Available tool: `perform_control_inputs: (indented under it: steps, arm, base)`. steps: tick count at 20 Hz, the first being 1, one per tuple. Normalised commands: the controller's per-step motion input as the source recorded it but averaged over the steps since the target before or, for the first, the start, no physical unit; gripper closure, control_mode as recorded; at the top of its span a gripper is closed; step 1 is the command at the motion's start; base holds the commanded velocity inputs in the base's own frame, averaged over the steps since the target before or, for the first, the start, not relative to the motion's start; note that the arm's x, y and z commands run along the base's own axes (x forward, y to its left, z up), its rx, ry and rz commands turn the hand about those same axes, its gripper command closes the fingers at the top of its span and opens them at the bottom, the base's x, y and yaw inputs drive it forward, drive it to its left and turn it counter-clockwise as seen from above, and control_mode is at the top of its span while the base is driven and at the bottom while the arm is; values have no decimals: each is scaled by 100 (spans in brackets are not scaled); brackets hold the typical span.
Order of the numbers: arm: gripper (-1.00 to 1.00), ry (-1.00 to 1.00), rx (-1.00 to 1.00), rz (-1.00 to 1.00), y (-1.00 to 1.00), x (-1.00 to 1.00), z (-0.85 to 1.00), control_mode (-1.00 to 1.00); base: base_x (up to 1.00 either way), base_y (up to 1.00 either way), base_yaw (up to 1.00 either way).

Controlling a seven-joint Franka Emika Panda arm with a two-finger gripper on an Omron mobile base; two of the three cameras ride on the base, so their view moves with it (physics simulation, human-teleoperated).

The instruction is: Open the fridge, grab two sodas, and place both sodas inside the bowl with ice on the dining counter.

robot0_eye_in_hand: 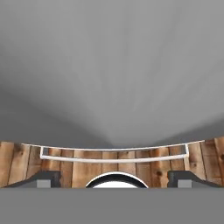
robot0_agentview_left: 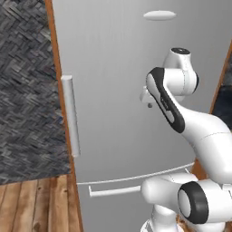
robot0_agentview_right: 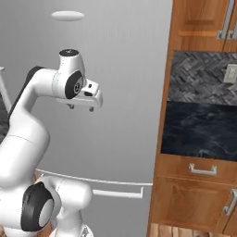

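The fridge (robot0_agentview_left: 118, 90) fills the middle, a tall silver-grey front with its door shut. A vertical bar handle (robot0_agentview_left: 71, 115) runs down its left edge, an oval badge (robot0_agentview_left: 159, 15) sits near the top, and the lower drawer carries a horizontal handle (robot0_agentview_left: 113, 191). My gripper (robot0_agentview_right: 81, 108) hangs in front of the door at mid height, pointing down, open and holding nothing. In the hand view my gripper (robot0_eye_in_hand: 113, 179) looks down the fridge (robot0_eye_in_hand: 112, 65) front to the drawer handle (robot0_eye_in_hand: 113, 159) and the floor. The sodas, the bowl and the dining counter are out of view.
Wooden cabinets (robot0_agentview_right: 199, 185) with bar pulls stand right of the fridge, under a dark counter niche (robot0_agentview_right: 199, 129). A grey herringbone wall (robot0_agentview_left: 27, 90) lies to the left. Wood-plank floor (robot0_agentview_left: 36, 204) runs below.
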Motion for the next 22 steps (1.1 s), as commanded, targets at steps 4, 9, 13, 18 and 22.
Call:
perform_control_inputs:
  steps: [4, 9, 13, 18, 22]
  arm:
    - [-100, 0, 0, 0, 0, 0, 0, 100]
    - [-100, 0, 0, 0, 0, 0, 0, 100]
    - [-100, 0, 0, 0, 0, 0, 0, 100]
    - [-100, 0, 0, 0, 0, 0, 0, 100]
    - [-100, 0, 0, 0, 0, 0, 0, 100]
  base:
    - [-22, 100, -25]
    - [-64, 74, -29]
    - [-68, 47, -26]
    - [-18, 13, -2]
    - [14, 36, -2]
